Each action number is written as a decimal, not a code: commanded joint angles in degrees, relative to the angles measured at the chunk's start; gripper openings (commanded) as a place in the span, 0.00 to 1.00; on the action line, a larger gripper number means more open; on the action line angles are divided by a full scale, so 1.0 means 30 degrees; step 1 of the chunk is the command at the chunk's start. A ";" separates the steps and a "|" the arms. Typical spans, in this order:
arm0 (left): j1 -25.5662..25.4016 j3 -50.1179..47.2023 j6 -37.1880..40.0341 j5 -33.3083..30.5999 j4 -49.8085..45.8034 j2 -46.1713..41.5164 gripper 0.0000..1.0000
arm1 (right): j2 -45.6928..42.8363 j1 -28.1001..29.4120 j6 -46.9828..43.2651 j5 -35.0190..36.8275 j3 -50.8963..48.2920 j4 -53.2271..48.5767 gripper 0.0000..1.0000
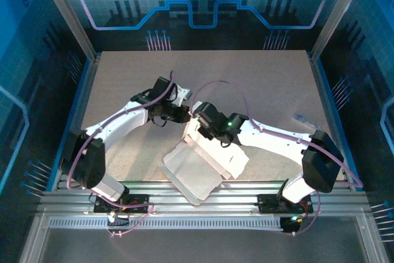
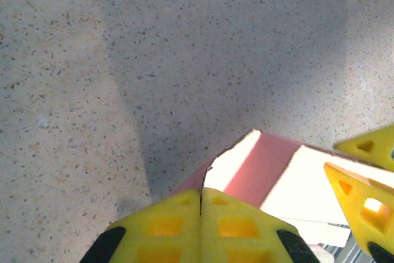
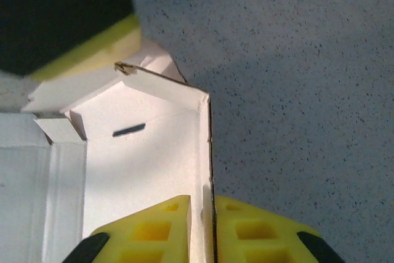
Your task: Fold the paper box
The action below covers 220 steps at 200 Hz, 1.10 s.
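Paper box (image 1: 197, 170) light, floppy, crease-prone; grip panel edges. Left tool (image 2: 201, 194) pinching flap, right tool (image 3: 206, 201) clamping wall.

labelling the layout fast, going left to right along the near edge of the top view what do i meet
left arm's black base mount → pink-and-whitish creased cardboard paper box → right arm's black base mount

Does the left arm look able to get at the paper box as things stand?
Likely yes: the left gripper sits shut on an edge of the paper box, with nothing between them.
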 commanded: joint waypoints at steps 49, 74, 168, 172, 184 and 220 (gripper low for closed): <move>-0.1432 -0.3210 -0.1142 -0.3111 0.3683 -0.3313 0.00 | -0.1023 -0.1025 0.1322 -0.3628 0.1380 -0.0200 0.37; -0.1750 -0.4508 -0.1117 -0.3810 0.5176 -0.4026 0.00 | -0.1817 -0.1694 0.2036 -0.5757 0.1722 -0.0443 0.44; -0.2739 -0.6726 -0.0970 -0.6343 0.8812 -0.4930 0.04 | -0.1093 -0.8186 0.4367 -1.5684 0.2456 0.0329 0.55; -0.2842 -0.6772 -0.0911 -0.6586 0.8959 -0.4947 0.04 | -0.0730 -0.8388 0.4418 -1.5947 0.2609 0.0315 0.55; -0.3023 -0.6929 -0.0791 -0.6973 0.9312 -0.4917 0.04 | -0.0047 -0.8673 0.4503 -1.6312 0.2718 0.0491 0.54; -0.3120 -0.7570 -0.0883 -0.7312 1.0635 -0.4572 0.05 | 0.0897 -0.8958 0.5130 -1.6735 0.1930 0.1823 0.49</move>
